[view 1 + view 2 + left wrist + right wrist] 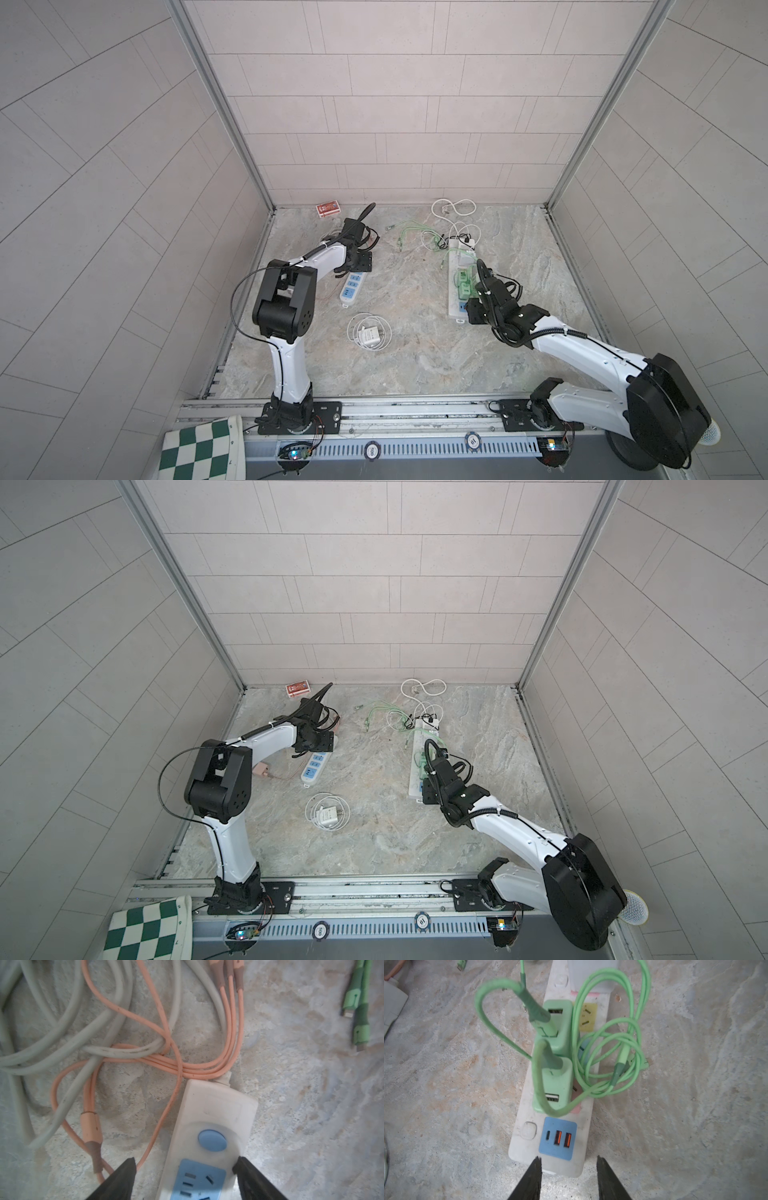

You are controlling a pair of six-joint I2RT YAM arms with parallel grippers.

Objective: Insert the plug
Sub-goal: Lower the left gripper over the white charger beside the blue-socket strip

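The right claw (pixel 569 1162) is hanging over the near end of the long power strip (pixel 519 1148), which is lying front to back toward the counter's right edge. Its jaws are standing apart and gripping nothing. Just ahead of it, two green chargers are standing upright in the strip's sockets, the nearer charger (pixel 556 1084) touching the farther charger (pixel 560 1028), and each is carrying a green lead in one of its USB ports. The nearer one is probably the plug of the task, and it is looking fully seated, which would explain the empty, parted claw behind it. The green cable (pixel 612 1053) is looping loosely over the strip beside the chargers, so any pull-back is calling for care not to snag it. The yellow socket (pixel 588 1017) and the blue USB panel (pixel 558 1138) are sitting unoccupied, while a white block (pixel 591 974) is filling the far end. The left claw (pixel 184 1165) is hovering over the small power strip (pixel 207 1109) near the counter's left edge, spread wide. One finger is close against the strip's side and the other is well clear, likely poised to steady it. Its blue socket face (pixel 199 1178) is showing no plug. A pink cable (pixel 228 1022) and a grey cord (pixel 62 1032) are tangling beyond it. A white charger (pixel 370 334) is lying loose with its coiled lead nearer the counter's front edge, plugged into nothing.
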